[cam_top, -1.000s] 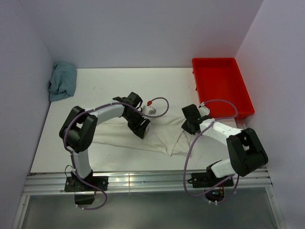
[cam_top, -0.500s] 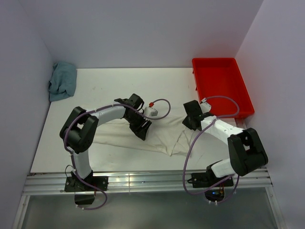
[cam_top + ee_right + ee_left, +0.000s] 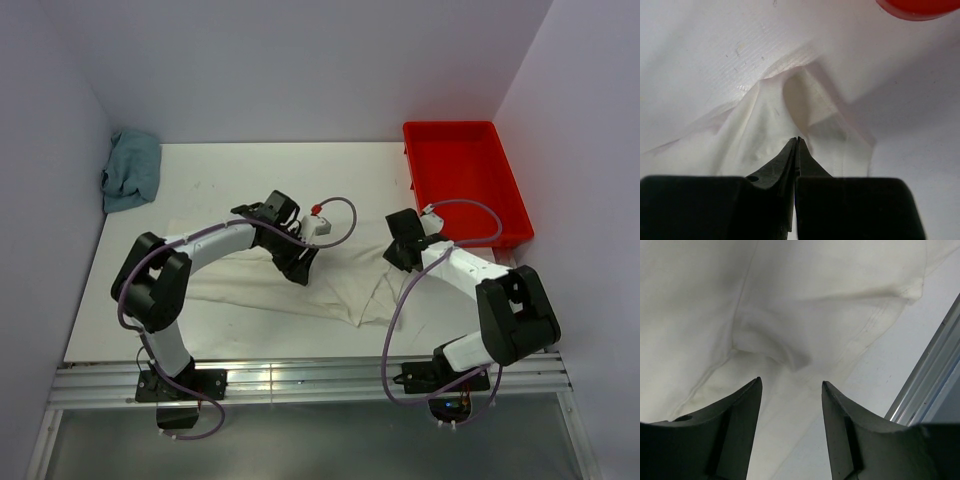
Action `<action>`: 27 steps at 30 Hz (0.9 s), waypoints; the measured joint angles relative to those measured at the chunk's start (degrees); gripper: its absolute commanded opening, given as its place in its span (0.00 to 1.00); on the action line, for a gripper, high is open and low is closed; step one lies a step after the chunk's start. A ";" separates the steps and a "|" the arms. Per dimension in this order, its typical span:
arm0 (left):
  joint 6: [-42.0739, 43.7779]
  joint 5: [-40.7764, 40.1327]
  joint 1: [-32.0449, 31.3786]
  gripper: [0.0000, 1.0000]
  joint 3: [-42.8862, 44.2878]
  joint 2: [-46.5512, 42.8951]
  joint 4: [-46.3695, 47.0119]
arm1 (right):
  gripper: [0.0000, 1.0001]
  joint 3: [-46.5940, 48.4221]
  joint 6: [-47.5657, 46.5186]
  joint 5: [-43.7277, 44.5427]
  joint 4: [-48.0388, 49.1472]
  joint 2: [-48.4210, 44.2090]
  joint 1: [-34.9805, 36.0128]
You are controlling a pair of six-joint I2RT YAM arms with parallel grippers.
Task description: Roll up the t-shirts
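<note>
1. Top external view: the cream t-shirt [image 3: 260, 290] lies spread but wrinkled on the white table [image 3: 200, 190]. It sits in the near middle, between the two arms, and no part of it is rolled yet.
2. The left gripper [image 3: 293, 264] hangs low over the far middle part of the shirt. The left wrist view shows its jaws standing apart and holding nothing. A raised crease of cloth lies just beyond the tips, and a sewn hem runs off toward the metal rail [image 3: 927, 385] at the near edge.
3. The right gripper [image 3: 797, 140] is at the shirt's right edge with its jaws pressed together. The cloth tents up toward the tips, so they seem to nip a thin fold. The right wrist view does not show plainly whether there is fabric between them.
4. The step in hand looks like taking hold of the shirt to arrange it before any rolling. The right side appears to have its pinch, and the left has not taken one.
5. The next move probably calls for the left jaws to drop onto the crease and close. Both arms can then draw the fabric flat and taut and start turning one edge over.
6. A red bin [image 3: 465, 180] stands at the far right, just beyond the right arm. A bunched blue-green cloth [image 3: 130, 168] sits in the far left corner, well apart from the shirt.
</note>
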 measured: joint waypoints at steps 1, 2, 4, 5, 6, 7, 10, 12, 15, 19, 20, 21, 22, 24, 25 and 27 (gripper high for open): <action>0.02 0.09 0.00 0.54 -0.28 -0.02 -0.04 | 0.01 0.07 -0.07 0.00 -0.02 0.13 -0.07; 0.04 0.22 0.00 0.52 -0.68 -0.02 -0.15 | 0.01 0.13 -0.09 -0.02 0.00 0.28 -0.11; 0.11 0.52 -0.04 0.49 -1.62 -0.02 -0.42 | 0.01 0.20 -0.15 -0.02 0.00 0.44 -0.20; 0.15 0.72 -0.07 0.49 -2.10 -0.02 -0.79 | 0.01 0.24 -0.24 -0.02 -0.04 0.46 -0.28; 0.20 0.90 -0.11 0.49 -2.43 -0.02 -0.98 | 0.01 0.33 -0.31 -0.02 -0.07 0.48 -0.39; 0.17 1.07 -0.17 0.49 -2.73 -0.02 -1.29 | 0.01 0.59 -0.35 -0.02 -0.17 0.57 -0.52; 0.13 1.51 -0.50 0.49 -3.28 0.00 -1.38 | 0.01 1.55 -0.55 -0.04 -0.15 1.18 -0.83; 0.11 1.68 -0.85 0.49 -3.34 0.02 -1.33 | 0.01 1.95 -0.74 -0.07 -0.11 1.49 -0.87; 0.00 1.90 -1.40 0.48 -3.37 0.07 -1.27 | 0.01 2.12 -0.98 -0.07 -0.13 1.57 -0.87; -0.66 1.88 -2.14 0.47 -3.41 0.66 -0.98 | 0.01 2.34 -1.31 -0.22 -0.26 1.66 -0.94; -0.83 1.84 -2.27 0.47 -3.45 0.81 -0.92 | 0.01 2.45 -1.36 -0.24 -0.26 1.70 -0.98; -0.90 1.81 -2.43 0.46 -3.63 0.92 -0.70 | 0.01 2.49 -1.38 -0.26 -0.22 1.75 -1.03; -0.98 1.79 -2.51 0.45 -3.74 1.01 -0.61 | 0.01 2.51 -1.38 -0.33 -0.24 1.81 -1.07; -1.14 1.62 -2.62 0.42 -3.98 1.27 -0.28 | 0.00 2.51 -1.40 -0.42 -0.24 2.03 -1.14; -1.29 1.46 -2.62 0.41 -4.04 1.44 -0.24 | 0.00 2.54 -1.42 -0.44 -0.26 2.12 -1.16; -1.36 1.25 -2.64 0.38 -4.15 1.57 -0.11 | 0.00 2.60 -1.51 -0.48 -0.31 2.29 -1.22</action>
